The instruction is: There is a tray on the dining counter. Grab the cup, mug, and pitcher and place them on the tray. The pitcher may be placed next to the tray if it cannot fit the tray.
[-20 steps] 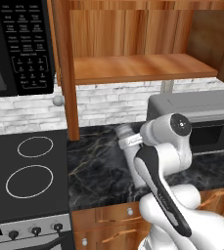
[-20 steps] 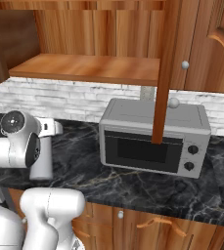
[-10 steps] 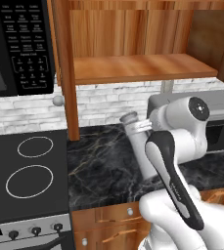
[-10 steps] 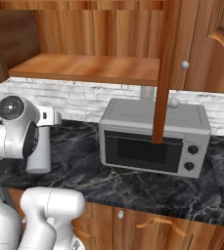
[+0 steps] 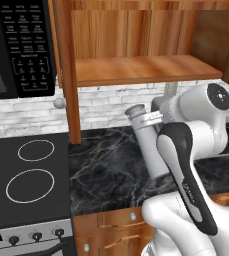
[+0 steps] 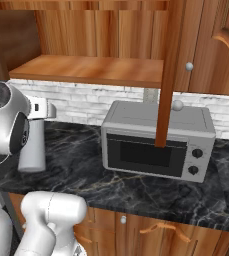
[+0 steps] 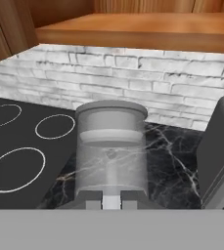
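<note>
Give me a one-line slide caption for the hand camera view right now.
Hand view: gripper shut on the translucent pitcher, held above black marble counter beside the stovetop.

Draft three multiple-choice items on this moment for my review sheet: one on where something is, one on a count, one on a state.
1. Where is the pitcher?
A. On the wooden shelf
B. Over the counter, between the stovetop and the toaster oven
C. Inside the toaster oven

2. How many knobs show on the toaster oven's front?
A. Two
B. Four
C. None

3. What is the gripper doing?
A. Open wide, far from anything
B. Shut on a spoon
C. Shut on the pitcher

Answers:
1 B: in the hand view the pitcher stands out between the stovetop and the toaster oven, with the dark counter behind it.
2 A: the right base view shows two knobs down the right side of its front.
3 C: the gripper has its fingertips close together right at the pitcher's near side.
</note>
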Robot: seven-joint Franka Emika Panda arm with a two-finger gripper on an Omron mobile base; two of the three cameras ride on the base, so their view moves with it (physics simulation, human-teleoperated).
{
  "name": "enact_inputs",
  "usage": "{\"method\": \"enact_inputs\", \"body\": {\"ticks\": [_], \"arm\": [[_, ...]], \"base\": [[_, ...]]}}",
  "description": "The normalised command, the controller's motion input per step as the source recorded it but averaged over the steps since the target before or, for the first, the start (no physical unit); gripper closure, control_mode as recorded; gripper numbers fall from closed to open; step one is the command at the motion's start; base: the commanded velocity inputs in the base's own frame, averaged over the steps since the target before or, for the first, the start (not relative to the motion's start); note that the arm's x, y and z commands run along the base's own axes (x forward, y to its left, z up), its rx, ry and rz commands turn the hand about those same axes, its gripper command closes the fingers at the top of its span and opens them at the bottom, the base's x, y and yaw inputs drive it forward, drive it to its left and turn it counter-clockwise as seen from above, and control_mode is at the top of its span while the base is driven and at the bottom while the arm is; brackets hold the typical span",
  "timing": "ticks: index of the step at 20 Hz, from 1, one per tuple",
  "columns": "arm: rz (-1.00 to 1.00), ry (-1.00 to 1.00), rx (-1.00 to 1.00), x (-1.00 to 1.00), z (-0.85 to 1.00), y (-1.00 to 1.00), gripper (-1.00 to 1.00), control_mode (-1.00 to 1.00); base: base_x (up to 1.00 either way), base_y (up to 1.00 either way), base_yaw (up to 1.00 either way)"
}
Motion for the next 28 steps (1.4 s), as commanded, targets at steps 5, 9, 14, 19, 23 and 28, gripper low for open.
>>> {"method": "enact_inputs", "body": {"ticks": [5, 9, 14, 19, 23, 28], "arm": [[0.00, 0.00, 0.00, -0.41, 0.23, -0.16, 1.00, -1.00], [0.00, 0.00, 0.00, -0.10, 0.08, -0.04, 1.00, -1.00], [0.00, 0.00, 0.00, 0.00, 0.02, -0.06, 1.00, -1.00], [0.00, 0.00, 0.00, -0.03, 0.00, -0.05, 1.00, -1.00], [0.00, 0.00, 0.00, -0.05, 0.00, -0.01, 1.00, -1.00], [0.00, 0.00, 0.00, -0.03, 0.00, -0.02, 1.00, 1.00]], "base": [[0.00, 0.00, 0.00], [0.00, 0.00, 0.00], [0.00, 0.00, 0.00], [0.00, 0.00, 0.00], [0.00, 0.00, 0.00], [-0.02, -0.01, 0.00]]}}
